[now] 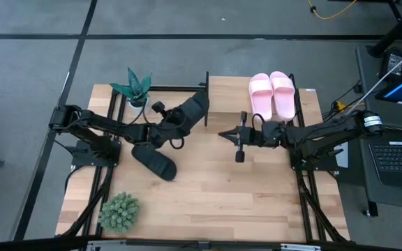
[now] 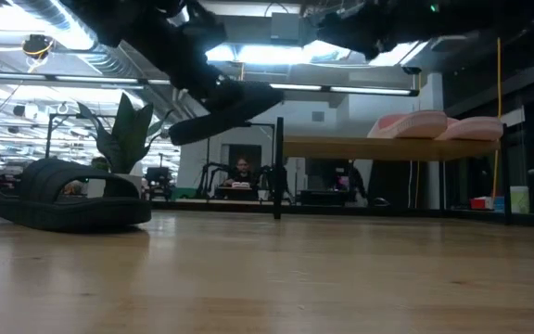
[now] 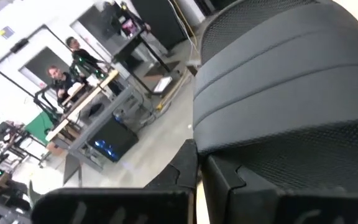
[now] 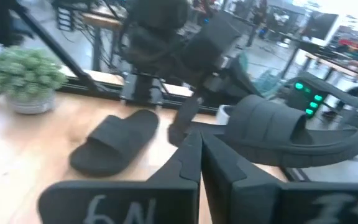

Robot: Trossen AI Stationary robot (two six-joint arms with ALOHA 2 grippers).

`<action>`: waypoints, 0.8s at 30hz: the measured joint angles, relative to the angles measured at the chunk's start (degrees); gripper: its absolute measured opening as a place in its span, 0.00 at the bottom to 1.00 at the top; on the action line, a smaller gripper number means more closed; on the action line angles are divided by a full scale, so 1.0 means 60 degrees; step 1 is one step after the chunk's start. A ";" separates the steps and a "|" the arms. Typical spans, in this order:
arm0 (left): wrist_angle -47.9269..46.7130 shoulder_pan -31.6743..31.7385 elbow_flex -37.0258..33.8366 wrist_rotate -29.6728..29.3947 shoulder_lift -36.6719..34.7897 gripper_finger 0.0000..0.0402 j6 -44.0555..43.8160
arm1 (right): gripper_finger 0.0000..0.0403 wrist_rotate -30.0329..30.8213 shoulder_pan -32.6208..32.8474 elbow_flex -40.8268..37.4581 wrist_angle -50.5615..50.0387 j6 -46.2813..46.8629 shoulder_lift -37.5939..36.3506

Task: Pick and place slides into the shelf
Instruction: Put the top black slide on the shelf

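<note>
While clamped on a black slide [image 1: 192,110], left gripper [image 1: 167,129] raised above worktop [image 1: 215,188]; right gripper [image 1: 227,134] shut, empty; slide tilted.

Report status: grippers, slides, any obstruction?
Left gripper shut on black slide, lifted near shelf. Right gripper shut, empty, mid-table. Pink pair shelved; second black slide on table. Nothing blocking.

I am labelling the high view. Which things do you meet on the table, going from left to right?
Round green plant → spiky plant → black slide on the table → black slide held by the left gripper → right gripper → pink slides on the shelf.
</note>
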 joint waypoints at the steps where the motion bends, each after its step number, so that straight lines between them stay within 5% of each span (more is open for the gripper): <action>1: 0.0186 0.0000 0.0004 -0.0013 0.0000 0.00 0.0142 | 0.04 0.0174 -0.0001 0.0222 -0.0314 -0.0006 0.0000; 11: 0.1175 0.0004 0.0014 -0.0056 0.0000 0.00 0.0599 | 0.21 0.0771 -0.0023 0.1294 -0.0679 -0.0765 0.0254; 24: 0.1096 0.0004 0.0608 -0.0067 0.0004 0.00 0.1066 | 0.42 0.1271 -0.0043 0.3501 -0.0382 -0.2503 0.2835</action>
